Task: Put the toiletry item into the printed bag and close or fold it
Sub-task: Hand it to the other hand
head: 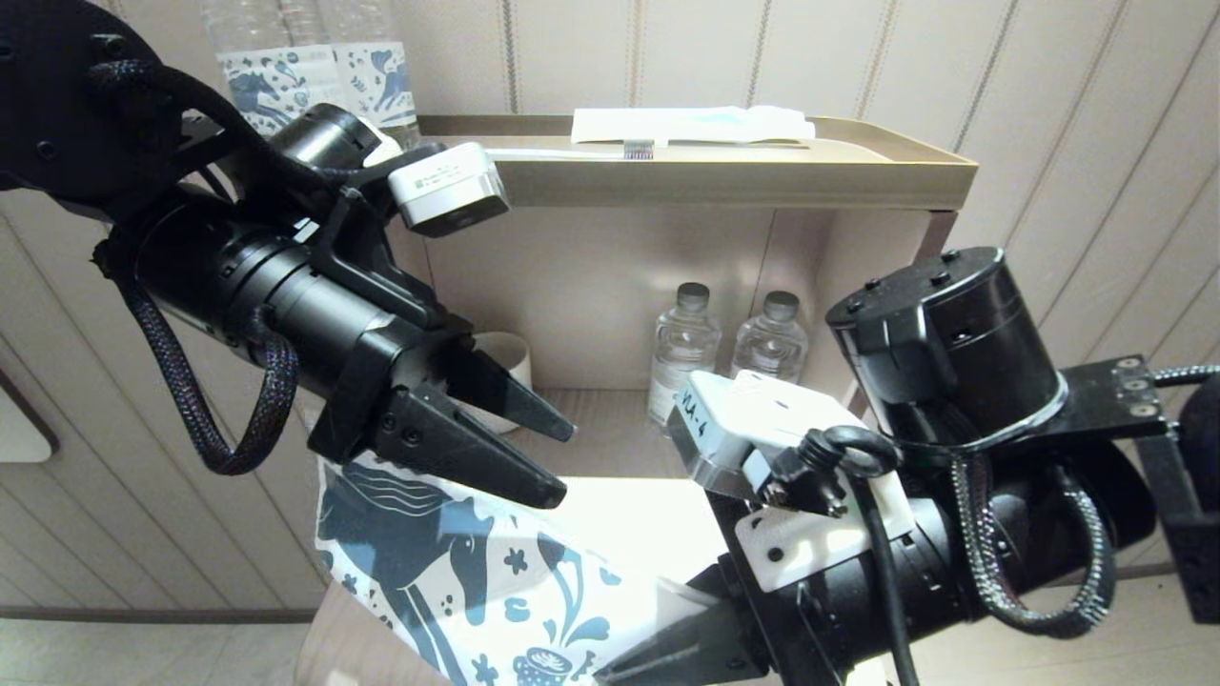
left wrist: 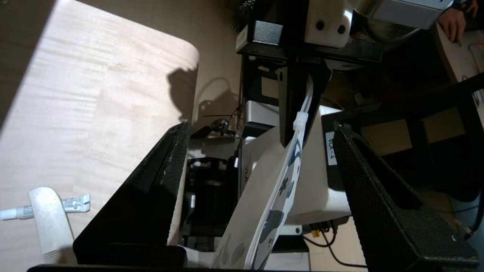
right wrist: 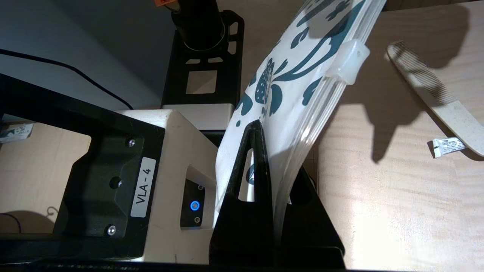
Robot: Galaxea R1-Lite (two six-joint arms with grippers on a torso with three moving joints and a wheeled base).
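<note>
- Holding the printed bag (right wrist: 302,75) up off the table (right wrist: 397,211) with our right gripper (right wrist: 280,158), fingers pinched tight on one edge of the pouch near its zip top; the white slider (right wrist: 349,60) sits a little way along the zip from our grip.
- In the head view the bag (head: 457,572) hangs between our two arms, horse print facing up, with the right gripper (head: 658,657) at its zip-top edge.
- Our left gripper (head: 534,457) stands wide, both fingers spread and gripping nothing. From the left wrist view the bag (left wrist: 272,204) runs edge-on through the gap between its fingers (left wrist: 378,196), touching neither that we can see.
- The comb (right wrist: 435,94) lies flat on the table, well apart from the bag and across a small tube. Its handle end (left wrist: 49,223) shows in the left wrist view. It is not in the bag yet.
- We judge the step in hand to be readying the bag: one side held, mouth not yet shown open. We cannot tell whether the zip is parted.
- Next move, as we read it: the left gripper goes to the comb, takes it by the handle, and feeds it lengthwise into the mouth while the right keeps the pouch steady.
- Risk: a limp pouch may fold shut against the comb's tip.
</note>
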